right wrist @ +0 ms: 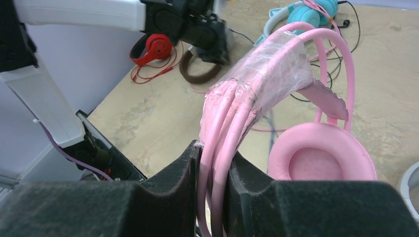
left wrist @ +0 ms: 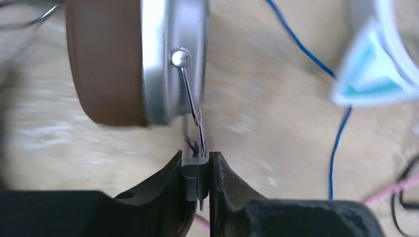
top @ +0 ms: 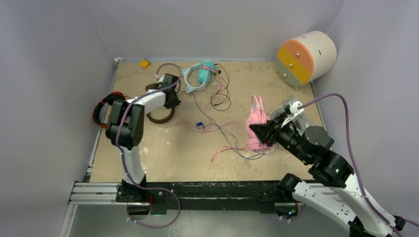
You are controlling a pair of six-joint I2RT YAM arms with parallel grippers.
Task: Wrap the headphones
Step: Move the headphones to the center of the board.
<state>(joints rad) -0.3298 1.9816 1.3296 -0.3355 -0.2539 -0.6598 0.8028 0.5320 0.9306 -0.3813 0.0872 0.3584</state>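
Note:
My left gripper [left wrist: 196, 155] is shut on a small dark piece at the end of a thin metal rod that runs up to the silver cup of the brown headphones [left wrist: 148, 59]. In the top view this gripper [top: 171, 101] is at the brown pair [top: 160, 117] at the left of the board. My right gripper [right wrist: 213, 148] is shut on the headband of the pink headphones [right wrist: 276, 74], with one pink ear pad [right wrist: 321, 158] hanging beside it. In the top view it [top: 255, 130] holds the pink pair [top: 256, 116] upright, cables trailing left. A blue cord [left wrist: 336, 148] lies on the board.
A white-and-teal cat-ear pair [top: 200, 74] lies at the back with black cables [top: 221, 96]. Red headphones [top: 101, 111] sit at the left edge. A yellow item [top: 144, 63] is in the back left corner. A round cream drum [top: 306, 57] stands at the back right.

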